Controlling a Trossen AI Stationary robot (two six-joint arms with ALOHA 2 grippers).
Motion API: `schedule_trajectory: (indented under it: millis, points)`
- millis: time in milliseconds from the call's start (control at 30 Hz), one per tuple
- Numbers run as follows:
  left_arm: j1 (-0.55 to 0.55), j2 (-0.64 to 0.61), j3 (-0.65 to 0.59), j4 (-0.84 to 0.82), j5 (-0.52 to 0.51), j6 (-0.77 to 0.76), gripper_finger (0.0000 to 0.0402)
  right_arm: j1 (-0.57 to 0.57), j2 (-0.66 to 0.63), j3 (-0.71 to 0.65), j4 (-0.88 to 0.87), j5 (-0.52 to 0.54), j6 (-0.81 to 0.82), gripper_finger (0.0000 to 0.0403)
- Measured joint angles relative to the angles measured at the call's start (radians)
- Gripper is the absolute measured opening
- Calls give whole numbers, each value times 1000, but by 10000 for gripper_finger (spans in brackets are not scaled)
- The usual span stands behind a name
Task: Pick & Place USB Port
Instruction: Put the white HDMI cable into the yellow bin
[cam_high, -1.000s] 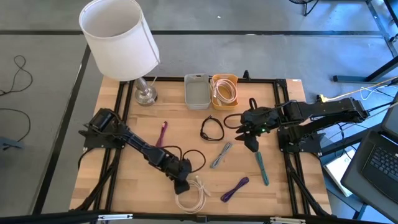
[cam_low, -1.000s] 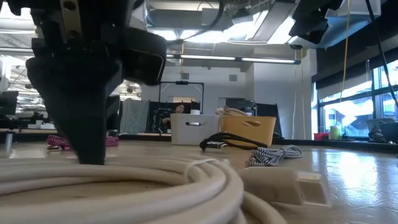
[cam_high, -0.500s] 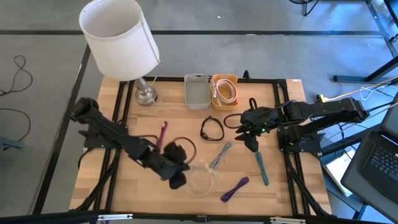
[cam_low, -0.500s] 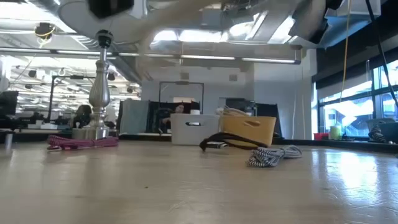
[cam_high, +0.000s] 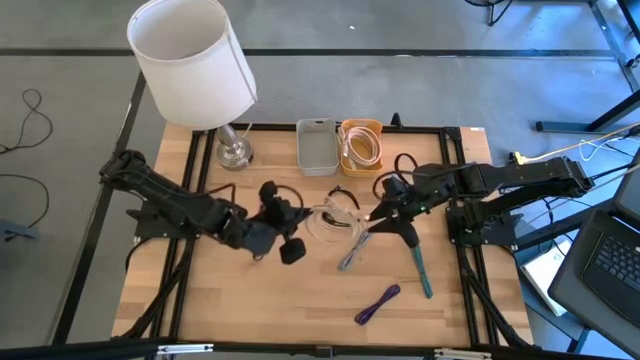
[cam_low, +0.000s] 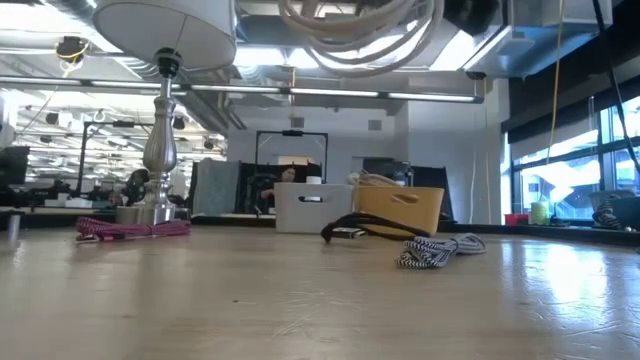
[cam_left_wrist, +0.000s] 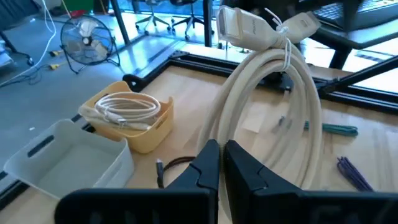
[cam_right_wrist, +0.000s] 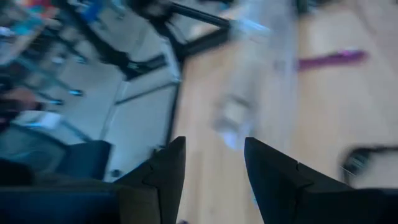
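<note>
White cable: A coiled white cable (cam_left_wrist: 273, 118) is being held up in the air, above the middle of the table (cam_high: 300, 310), just in front of the grey bin (cam_high: 316, 147).
Left gripper: The left gripper (cam_left_wrist: 219, 163) is being kept squeezed tight on the white cable, with the loop hanging from its fingers (cam_left_wrist: 245, 171).
Right gripper: The right gripper (cam_right_wrist: 211, 163) is being held near the white cable, on the side away from the lamp (cam_high: 195, 70), with its fingers apart and nothing between them.
Yellow bin: A second white cable (cam_left_wrist: 127, 111) is being kept inside the yellow bin (cam_high: 361, 146), which is touching the grey bin.
Other cables: A black cable (cam_high: 341, 207), a striped cable (cam_high: 354, 250), a purple cable (cam_high: 377, 303) and a pink cable (cam_high: 261, 213) are lying on the table in front of the grey bin.
</note>
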Motion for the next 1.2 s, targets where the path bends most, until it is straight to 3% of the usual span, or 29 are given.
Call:
schedule_trajectory:
  millis: [100, 400, 667, 867, 1033, 1200]
  points:
    - [33, 0, 0, 32, 21, 53, 2, 0, 0, 0, 51, -46, 8, 168]
    - [79, 0, 0, 120, 123, 149, 3, 0, 0, 0, 56, -23, 7, 168]
    - [75, 0, 0, 22, 116, 90, 3, -3, -61, 0, -27, -18, 4, 168]
    - [71, 0, 0, 43, 113, 89, 3, -3, -136, 0, -137, 91, 4, 168]
    - [71, 0, 0, 121, 112, 137, 3, -1, -110, 0, -172, 156, -37, 168]
    - [81, 0, 0, 140, 114, 164, 3, -1, -54, 0, -117, 99, -43, 168]
